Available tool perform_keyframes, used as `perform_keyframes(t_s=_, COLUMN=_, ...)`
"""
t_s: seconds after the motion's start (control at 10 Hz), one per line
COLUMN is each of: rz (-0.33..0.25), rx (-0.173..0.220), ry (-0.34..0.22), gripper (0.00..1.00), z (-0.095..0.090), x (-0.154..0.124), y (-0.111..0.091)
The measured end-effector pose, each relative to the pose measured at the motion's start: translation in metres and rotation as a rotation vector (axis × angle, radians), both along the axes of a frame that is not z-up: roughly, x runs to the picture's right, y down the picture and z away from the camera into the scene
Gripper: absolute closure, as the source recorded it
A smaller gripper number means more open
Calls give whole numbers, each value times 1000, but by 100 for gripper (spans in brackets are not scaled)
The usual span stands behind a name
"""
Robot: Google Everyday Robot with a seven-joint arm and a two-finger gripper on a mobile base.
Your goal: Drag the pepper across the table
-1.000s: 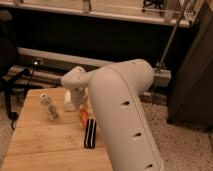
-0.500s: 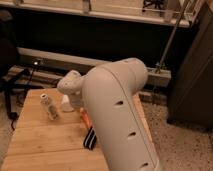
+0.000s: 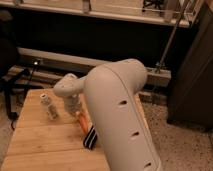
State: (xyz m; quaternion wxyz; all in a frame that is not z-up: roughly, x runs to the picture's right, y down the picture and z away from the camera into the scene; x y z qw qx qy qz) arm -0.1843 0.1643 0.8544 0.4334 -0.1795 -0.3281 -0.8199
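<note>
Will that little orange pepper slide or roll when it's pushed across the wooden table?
The small slim orange tapered pepper looks light, so it probably slides easily on the light wooden plank table. Its tapered shape may make it roll or pivot. The tool is holding it.

Upright just left of the gripper (image 3: 75,111), near it but apart: a clear shaker bottle (image 3: 49,106) with a white cap. Lying closer to the camera, right of the bottle: a black ribbed block (image 3: 90,138). Behind, a pale ledge (image 3: 55,56) along a dark wall, a slanted metal pole (image 3: 173,37), a black cable (image 3: 27,75) at left, speckled floor (image 3: 175,145) at right.
</note>
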Motion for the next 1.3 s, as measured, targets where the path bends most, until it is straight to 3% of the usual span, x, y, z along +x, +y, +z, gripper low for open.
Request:
perform_keyframes(t_s=0.2, rz=-21, rx=-13, ry=-65, gripper=95, z=-15, x=-14, y=7)
perform_keyframes(t_s=0.7, rz=-92, rx=-13, ry=-152, gripper=95, z=-32, x=-32, y=23)
perform_keyframes(t_s=1.3, rz=-252, rx=20, ry=-260, gripper=95, z=-50, x=-67, y=46)
